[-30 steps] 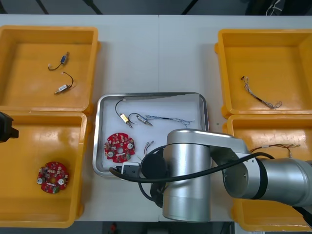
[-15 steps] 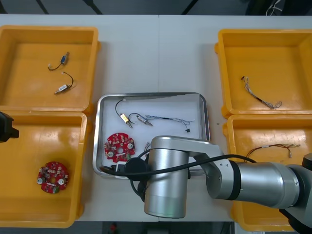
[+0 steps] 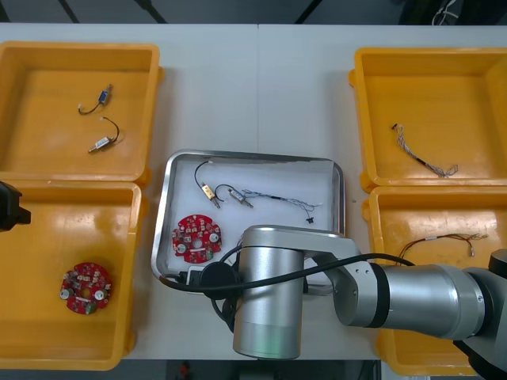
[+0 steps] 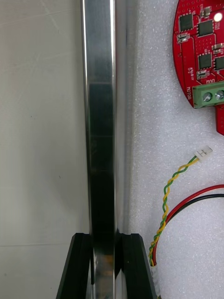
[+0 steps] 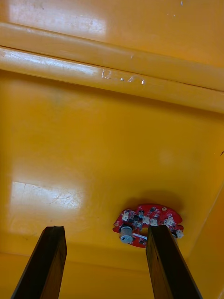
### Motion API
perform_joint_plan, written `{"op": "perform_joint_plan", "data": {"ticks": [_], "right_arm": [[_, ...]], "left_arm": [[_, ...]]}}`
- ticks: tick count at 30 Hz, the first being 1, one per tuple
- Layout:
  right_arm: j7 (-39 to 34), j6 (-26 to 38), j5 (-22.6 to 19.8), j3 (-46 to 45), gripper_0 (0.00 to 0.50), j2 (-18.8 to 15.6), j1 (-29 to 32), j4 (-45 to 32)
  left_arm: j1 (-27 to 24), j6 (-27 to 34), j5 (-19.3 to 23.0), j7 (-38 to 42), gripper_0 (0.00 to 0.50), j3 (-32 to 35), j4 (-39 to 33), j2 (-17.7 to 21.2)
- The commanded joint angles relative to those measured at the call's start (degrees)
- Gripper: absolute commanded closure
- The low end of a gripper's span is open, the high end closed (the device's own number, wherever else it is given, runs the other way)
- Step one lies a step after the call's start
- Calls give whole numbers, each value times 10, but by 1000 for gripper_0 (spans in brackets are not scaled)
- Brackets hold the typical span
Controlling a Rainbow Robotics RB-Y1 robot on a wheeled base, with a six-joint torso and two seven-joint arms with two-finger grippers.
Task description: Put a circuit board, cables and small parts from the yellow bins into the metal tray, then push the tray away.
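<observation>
- The right gripper is clamped on the near rim of the shiny rectangular metal tray.
- The left gripper is held open, empty, over a yellow plastic bin.
- A round red circuit board, cables and small metal parts are loaded; only the push is judged left.
- Bare light table is left open beyond, between far bins.

front: overhead, steep | right wrist: close on tray (shared)
</observation>
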Motion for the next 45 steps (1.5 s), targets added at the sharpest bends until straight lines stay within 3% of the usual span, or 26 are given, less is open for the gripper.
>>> {"op": "perform_joint_plan", "data": {"ticks": [1,20,26,45], "right_arm": [[13,-5,0,7,500,1,-17,-5],[32,-13,-1,1,500,-33,-126,9],[49,-33,-28,-1,500,-26,-174,67],[95,-91,-36,-17,500,-3,-253,213]], "left_arm": [[5,5,-6,-35,0,18,-13,-3],[5,5,-6,-35,0,18,-13,-3],[5,5,-6,-35,0,18,-13,-3],[5,5,-6,-35,0,18,-13,-3]]}}
